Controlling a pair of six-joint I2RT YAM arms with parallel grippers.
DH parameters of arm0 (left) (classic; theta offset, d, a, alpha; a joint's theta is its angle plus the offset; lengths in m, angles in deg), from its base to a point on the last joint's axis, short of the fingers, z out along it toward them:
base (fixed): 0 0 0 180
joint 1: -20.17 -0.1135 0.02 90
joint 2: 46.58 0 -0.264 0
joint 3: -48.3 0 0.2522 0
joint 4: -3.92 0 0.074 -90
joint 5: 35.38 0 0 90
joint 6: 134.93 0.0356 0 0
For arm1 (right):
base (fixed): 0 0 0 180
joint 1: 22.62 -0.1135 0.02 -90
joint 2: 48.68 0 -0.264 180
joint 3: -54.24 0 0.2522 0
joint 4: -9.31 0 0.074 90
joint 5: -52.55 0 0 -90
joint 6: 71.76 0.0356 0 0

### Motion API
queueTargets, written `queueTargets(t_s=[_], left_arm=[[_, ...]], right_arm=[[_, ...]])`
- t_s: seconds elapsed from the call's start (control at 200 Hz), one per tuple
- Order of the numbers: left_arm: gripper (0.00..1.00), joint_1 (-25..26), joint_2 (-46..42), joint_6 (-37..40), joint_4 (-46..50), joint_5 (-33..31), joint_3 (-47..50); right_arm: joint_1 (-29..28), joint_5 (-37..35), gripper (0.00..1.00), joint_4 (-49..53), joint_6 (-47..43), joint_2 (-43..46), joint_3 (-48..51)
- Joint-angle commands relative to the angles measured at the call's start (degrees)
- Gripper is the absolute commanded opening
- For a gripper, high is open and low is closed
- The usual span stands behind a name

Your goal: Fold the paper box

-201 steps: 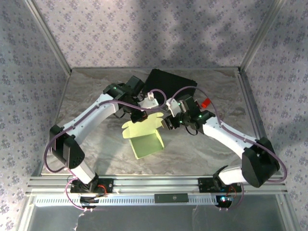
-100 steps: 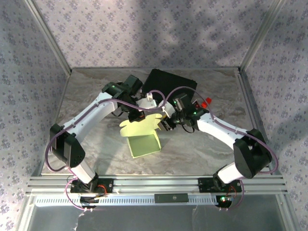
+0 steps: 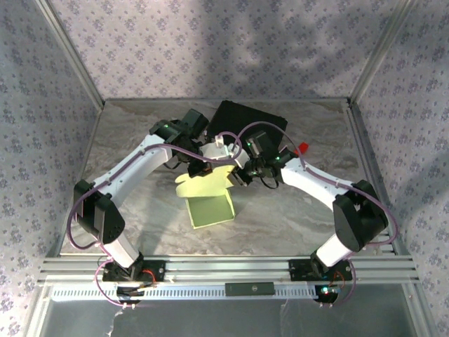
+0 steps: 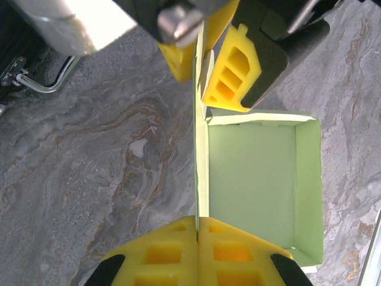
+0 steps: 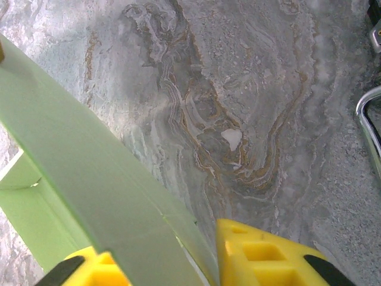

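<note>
Your two arms are bowing inward over the marbled grey table [image 3: 133, 140], with floral-papered walls [image 3: 210, 42] around it. The paper box [image 3: 210, 207] (pale green thin card, a shallow open tray) is sitting mid-table. Your left gripper [image 4: 197, 229] is pinching its upright flap tight; your right gripper [image 4: 199, 56] is straddling the same flap, and I cannot tell whether it is clamping.

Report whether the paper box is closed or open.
Open: the paper box shows its empty tray, with the lid panel upright, pinched in the left gripper.
</note>
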State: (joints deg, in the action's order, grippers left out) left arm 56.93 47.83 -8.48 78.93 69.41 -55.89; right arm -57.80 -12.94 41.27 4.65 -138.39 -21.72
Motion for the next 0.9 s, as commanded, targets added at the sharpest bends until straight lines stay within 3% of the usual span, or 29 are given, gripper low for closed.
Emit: queueTargets(t_s=[0.0, 0.22, 0.33, 0.405, 0.445, 0.55, 0.72, 0.805, 0.835, 0.895], left_arm=[[0.0, -0.21, -0.45, 1.32, -0.96, 0.21, -1.55], [0.0, -0.12, -1.29, 1.01, -1.88, -0.97, -0.84], [0.0, -0.09, -1.91, 0.17, -2.99, -1.47, -0.38], [0.27, 0.71, -2.73, -1.05, -4.72, -4.42, 0.55], [0.36, 1.28, -3.53, -1.58, -6.22, -6.99, 1.92], [0.42, 1.7, -6.11, -5.24, -8.6, -12.47, 4.41], [0.52, -0.66, -11.91, -13.11, -8.21, -11.41, 10.16], [0.72, -1.71, -14.61, -15.92, -9.83, -9.97, 14.04], [0.97, -2.42, -15.59, -16.45, -10.49, -8.87, 15.34], [1.0, -4.62, -16.98, -16.36, -11.28, -3.9, 17.16]], right_arm=[[-0.72, 1.24, 0.23, 2.02, -0.64, -0.74, -1.66], [-1.55, -0.65, 0.14, 3.31, -0.76, -0.81, -2.23], [-2.16, -2.47, 0.01, 3.35, -0.65, -0.59, -2.21], [-2.8, -5.07, 0.0, 2.89, -0.61, 0.0, -1.75], [-2.98, -6.47, 0.0, 2.53, -0.57, 0.52, -1.3], [-2.88, -9.32, 0.0, 0.39, -0.85, 3.29, 1.47], [-1.54, -9.73, 0.0, 0.92, -1.28, 5.22, 2.74], [-1.41, -9.81, 0.0, 2.51, -2.15, 3.98, 1.9], [-1.46, -9.99, 0.0, 3.14, -2.51, 3.34, 1.62], [-1.1, -9.79, 0.0, 4.05, -3.09, 2.42, 1.31]])
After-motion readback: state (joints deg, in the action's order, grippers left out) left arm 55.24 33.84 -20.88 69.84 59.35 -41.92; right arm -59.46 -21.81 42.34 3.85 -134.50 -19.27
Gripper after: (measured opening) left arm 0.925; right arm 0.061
